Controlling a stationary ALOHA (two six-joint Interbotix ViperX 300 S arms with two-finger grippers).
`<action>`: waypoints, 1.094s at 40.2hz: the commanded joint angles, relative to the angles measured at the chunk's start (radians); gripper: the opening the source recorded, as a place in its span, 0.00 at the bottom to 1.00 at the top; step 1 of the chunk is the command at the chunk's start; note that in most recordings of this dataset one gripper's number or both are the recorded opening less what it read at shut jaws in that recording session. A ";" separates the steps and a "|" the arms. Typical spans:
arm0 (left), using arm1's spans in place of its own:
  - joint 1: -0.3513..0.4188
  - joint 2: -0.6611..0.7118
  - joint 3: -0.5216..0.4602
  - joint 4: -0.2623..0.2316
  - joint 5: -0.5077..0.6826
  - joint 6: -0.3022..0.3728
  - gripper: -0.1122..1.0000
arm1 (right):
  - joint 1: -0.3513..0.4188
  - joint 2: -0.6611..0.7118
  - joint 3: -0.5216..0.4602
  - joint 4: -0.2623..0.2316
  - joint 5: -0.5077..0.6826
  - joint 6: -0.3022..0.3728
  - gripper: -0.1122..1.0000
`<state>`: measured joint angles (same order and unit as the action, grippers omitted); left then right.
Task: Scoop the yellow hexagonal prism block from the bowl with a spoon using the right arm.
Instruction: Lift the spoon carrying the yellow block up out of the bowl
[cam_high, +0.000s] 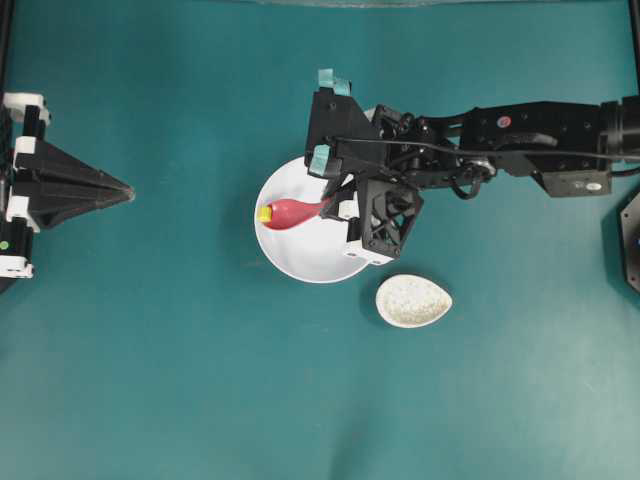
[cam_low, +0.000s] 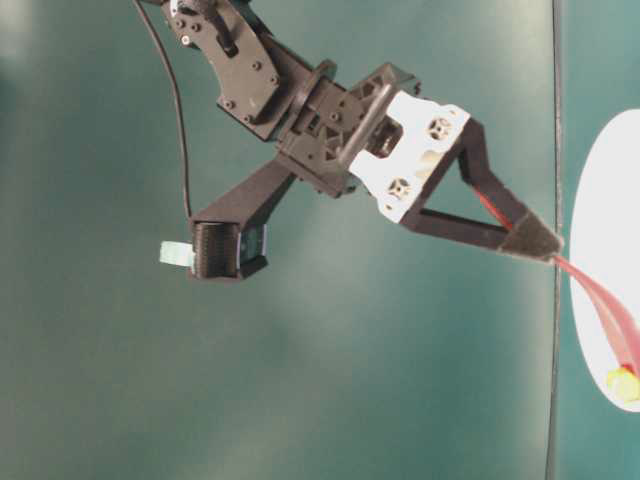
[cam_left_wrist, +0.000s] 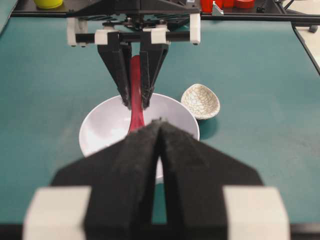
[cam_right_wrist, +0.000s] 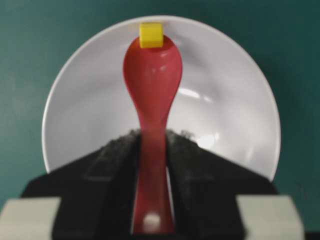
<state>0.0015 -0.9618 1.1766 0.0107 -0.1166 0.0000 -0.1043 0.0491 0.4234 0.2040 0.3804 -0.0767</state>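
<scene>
The white bowl (cam_high: 300, 262) stands mid-table. My right gripper (cam_high: 328, 205) is shut on the handle of the pink-red spoon (cam_high: 293, 212), whose scoop reaches left inside the bowl. The yellow hexagonal prism block (cam_high: 265, 213) sits at the very tip of the scoop, against the bowl's left wall. In the right wrist view the spoon (cam_right_wrist: 152, 75) runs from the right gripper (cam_right_wrist: 152, 135) up to the block (cam_right_wrist: 150, 35), with the bowl (cam_right_wrist: 225, 100) beneath. My left gripper (cam_high: 128, 190) rests far left, shut and empty; its tips (cam_left_wrist: 160, 122) hide part of the bowl (cam_left_wrist: 105, 130).
A small speckled teardrop spoon rest (cam_high: 413, 300) lies just right of and below the bowl. In the left wrist view a yellow item (cam_left_wrist: 48, 3) and red items (cam_left_wrist: 222, 4) sit beyond the table's far edge.
</scene>
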 joint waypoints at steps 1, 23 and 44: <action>0.000 0.005 -0.011 0.002 -0.006 0.000 0.10 | 0.005 -0.043 -0.005 0.003 -0.023 0.002 0.31; 0.000 0.005 -0.011 0.002 -0.006 0.000 0.10 | 0.008 -0.156 0.153 0.026 -0.268 0.005 0.31; 0.000 0.005 -0.011 0.003 -0.006 0.002 0.10 | 0.035 -0.273 0.290 0.021 -0.592 0.002 0.31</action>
<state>0.0015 -0.9603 1.1766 0.0092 -0.1166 0.0000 -0.0736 -0.1917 0.7148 0.2270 -0.1703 -0.0736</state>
